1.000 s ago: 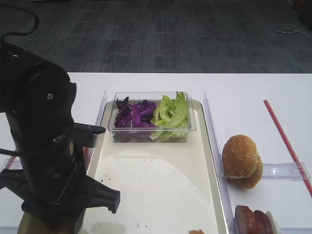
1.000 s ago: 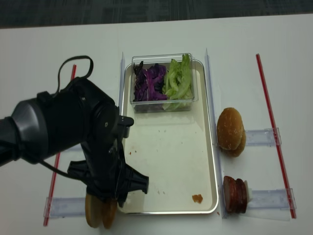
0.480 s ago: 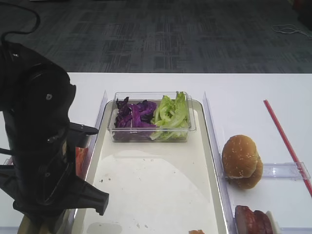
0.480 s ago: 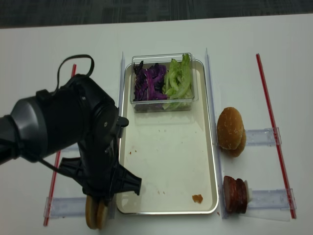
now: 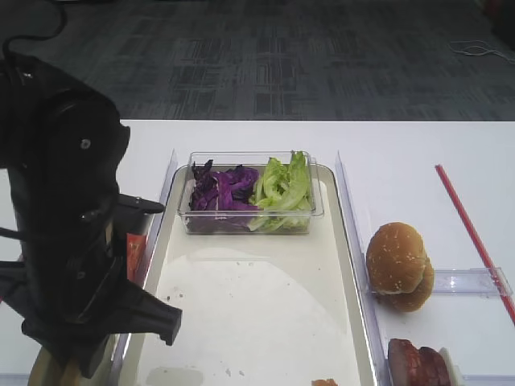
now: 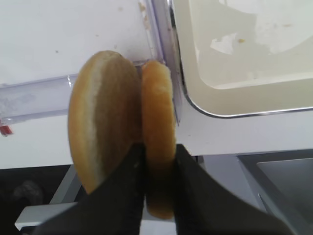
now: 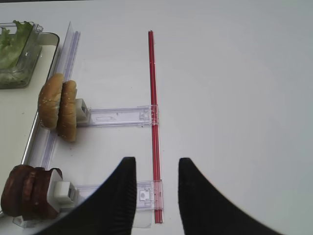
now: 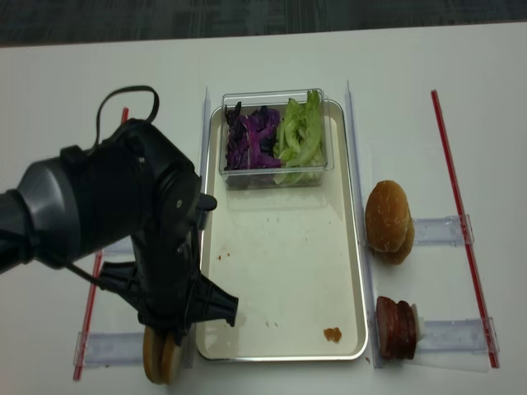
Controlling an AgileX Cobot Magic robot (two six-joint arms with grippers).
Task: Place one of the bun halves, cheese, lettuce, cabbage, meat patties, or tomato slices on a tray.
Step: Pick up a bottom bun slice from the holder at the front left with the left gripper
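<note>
Most of the tray [image 8: 284, 271] was left bare, with only the clear box [image 8: 276, 138] parked across its far end. The near left corner was crowded by the left arm [image 8: 123, 230], the right edge by upright clear dividers [image 8: 356, 222].

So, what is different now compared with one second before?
The left gripper closed on the nearer bun half; a second ago its jaws were open above the two upright bun halves, and the arm shifted slightly left. The bun half has not left its holder yet. The tray, the box of cabbage and lettuce, the golden buns and the meat patties stayed as they were.
</note>
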